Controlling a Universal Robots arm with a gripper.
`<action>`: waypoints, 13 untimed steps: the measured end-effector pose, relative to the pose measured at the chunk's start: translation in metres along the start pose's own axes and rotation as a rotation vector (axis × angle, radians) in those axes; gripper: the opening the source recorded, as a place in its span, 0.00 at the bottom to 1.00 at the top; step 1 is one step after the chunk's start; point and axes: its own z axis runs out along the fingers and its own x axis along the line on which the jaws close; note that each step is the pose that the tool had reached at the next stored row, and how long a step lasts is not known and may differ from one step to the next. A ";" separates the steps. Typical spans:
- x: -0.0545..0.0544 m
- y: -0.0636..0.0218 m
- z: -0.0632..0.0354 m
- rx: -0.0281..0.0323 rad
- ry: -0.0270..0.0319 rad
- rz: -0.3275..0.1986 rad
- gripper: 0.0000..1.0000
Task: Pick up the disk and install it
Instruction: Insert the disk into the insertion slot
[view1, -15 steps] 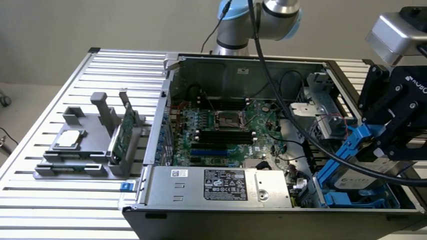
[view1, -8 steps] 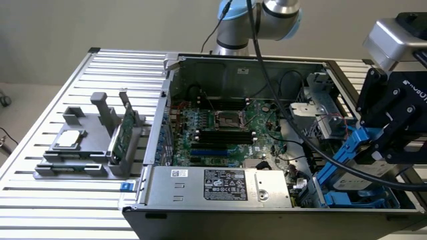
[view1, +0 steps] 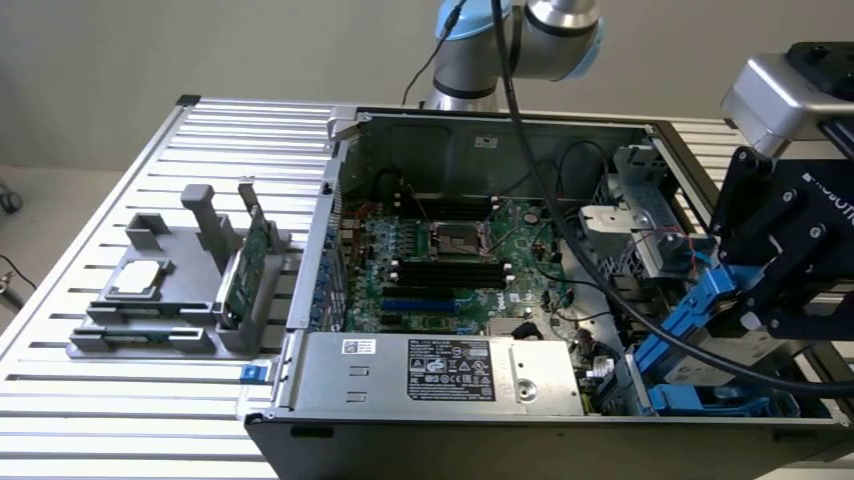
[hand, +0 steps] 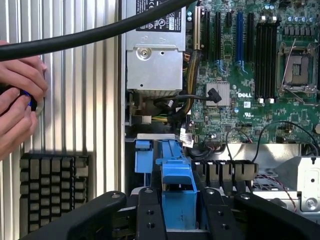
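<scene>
I have the disk clamped in the gripper, the jaws part closed on the 2 sides of its blue carrier; it hangs tilted over the blue drive bay in the computer case, just to the exterior view's right of the power supply. In the wrist view the carrier's blue end tab stands up between the black fingers. A thick black cable from the arm sweeps across the case between the power supply and the disk, and thin black and red wires lie near the bay. Beyond the power supply sits the motherboard, where I can read "DELL" in white beside a small silver heatsink. The power supply carries a black label with white print too fine for me to read, and the white letters on the gripper body are cut off. To the exterior view's left of the power supply, on the slatted table, a grey stand holds a green card and a silver chip. A person's fingers pinch something small and blue over the table.
</scene>
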 end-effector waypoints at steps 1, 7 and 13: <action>0.000 0.0000 0.0012 0.0003 -0.0001 0.000 0.33; 0.003 0.0001 0.0104 0.0023 -0.0025 0.000 0.33; 0.004 0.0000 0.0175 0.0035 -0.0064 0.000 0.33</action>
